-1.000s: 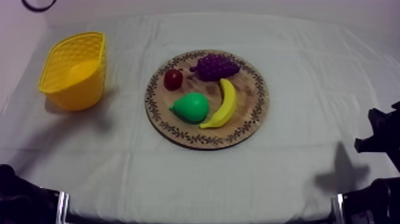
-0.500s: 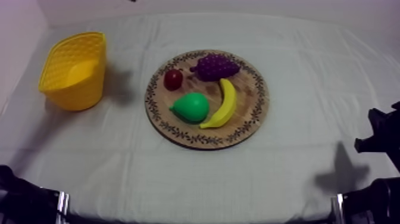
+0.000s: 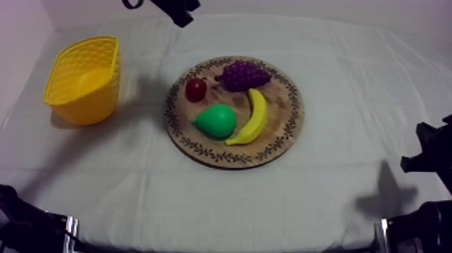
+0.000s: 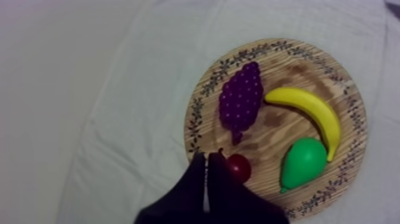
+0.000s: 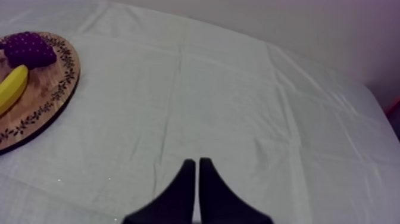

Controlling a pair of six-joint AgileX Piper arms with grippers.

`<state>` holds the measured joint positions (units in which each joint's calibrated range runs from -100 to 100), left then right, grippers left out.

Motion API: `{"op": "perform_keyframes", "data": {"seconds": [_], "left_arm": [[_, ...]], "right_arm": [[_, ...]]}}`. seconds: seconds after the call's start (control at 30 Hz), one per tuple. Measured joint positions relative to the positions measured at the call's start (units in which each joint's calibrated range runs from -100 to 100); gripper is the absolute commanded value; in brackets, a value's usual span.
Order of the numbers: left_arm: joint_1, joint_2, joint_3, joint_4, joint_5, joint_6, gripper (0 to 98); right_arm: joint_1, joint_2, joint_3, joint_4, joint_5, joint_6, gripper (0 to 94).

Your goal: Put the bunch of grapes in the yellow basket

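Change: left arm (image 3: 176,9), absent from the top view's upper left half a second ago, now enters there over the far edge of the worktop (image 3: 336,195). Left end effector (image 4: 206,162): fingers pressed together in a narrow wedge, holding nothing, hanging high over the far edge of the worktop, well behind the wooden board (image 3: 222,158). Bunch of grapes (image 3: 243,75): unmoved, lying on the far side of the board, touching the banana (image 3: 252,118), with the pear (image 3: 216,121) nearer the camera. Yellow basket (image 3: 84,77): well apart at the left, no grapes in it. Right end effector (image 5: 196,170): closed, empty, over bare cloth, parked as before. Reading: approach under way, grasp not yet begun; the fingers must part before they can take the grapes
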<state>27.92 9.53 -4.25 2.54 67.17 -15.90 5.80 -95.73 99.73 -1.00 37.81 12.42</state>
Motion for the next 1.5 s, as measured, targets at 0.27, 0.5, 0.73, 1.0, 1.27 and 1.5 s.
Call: {"op": "perform_keyframes", "data": {"seconds": [0.27, 0.5, 0.73, 1.0, 1.27, 1.5], "left_arm": [[0.8, 1.6, -0.6, -0.11, 1.1, -0.2, 0.0], [0.5, 1.2, 1.2, -0.28, -0.1, -0.1, 21.2], [0.3, 0.1, 4.7, -1.08, -0.7, -2.1, 79.8], [0.4, -1.1, 9.7, -3.19, -3.3, 0.2, 92.8], [0.9, -1.3, 11.1, -3.49, -4.6, 0.7, 95.2], [1.5, 0.1, 11.1, -3.49, -5.7, 0.9, 95.2]], "right_arm": [[0.0, 0.0, 0.0, 0.0, 0.0, 0.0, 0.2], [0.0, 0.0, 0.0, 0.0, 0.0, 0.0, 0.2], [0.0, 0.0, 0.0, 0.0, 0.0, 0.0, 0.2], [0.0, 0.0, 0.0, 0.0, 0.0, 0.0, 0.2], [0.0, 0.0, 0.0, 0.0, 0.0, 0.0, 0.2], [0.0, 0.0, 0.0, 0.0, 0.0, 0.0, 0.2]]}}
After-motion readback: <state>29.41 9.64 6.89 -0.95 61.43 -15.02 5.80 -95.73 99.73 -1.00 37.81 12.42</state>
